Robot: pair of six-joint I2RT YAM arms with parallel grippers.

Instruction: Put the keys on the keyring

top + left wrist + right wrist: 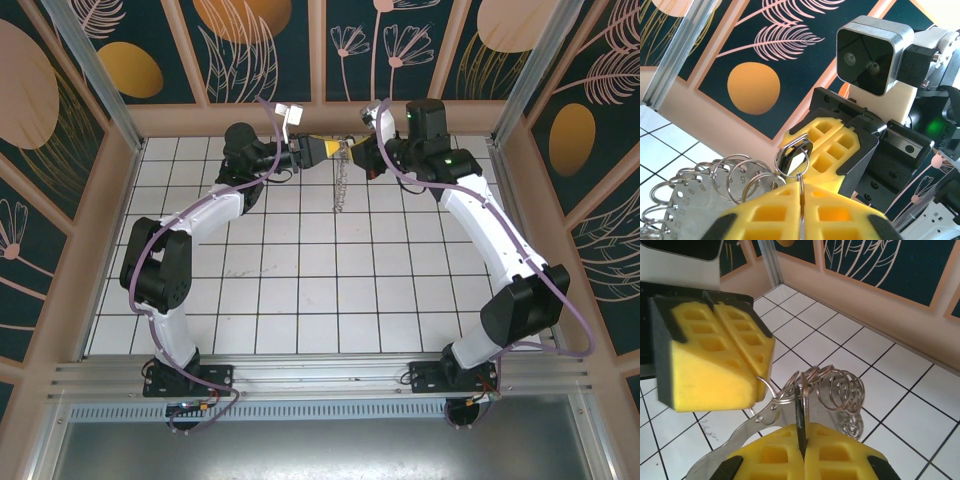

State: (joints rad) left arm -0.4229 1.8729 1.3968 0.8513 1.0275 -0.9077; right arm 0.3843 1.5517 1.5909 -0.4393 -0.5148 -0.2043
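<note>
Wrist views, bottom centre: my left tool [801, 194] pins the thin grey-fringed keyring [841, 388] steady; right tool [803, 450] clamps the tiny dark key [799, 416] for threading.

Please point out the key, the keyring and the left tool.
key [799, 422]: right wrist view, its dark blade.
keyring [845, 389]: right wrist view, its coiled wire rings.
left tool [759, 380]: right wrist view, between its yellow fingertips.

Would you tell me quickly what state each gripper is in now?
Left gripper: closed on the chain-like silver metal keyring.
Right gripper: closed on the small dark metal key.
</note>
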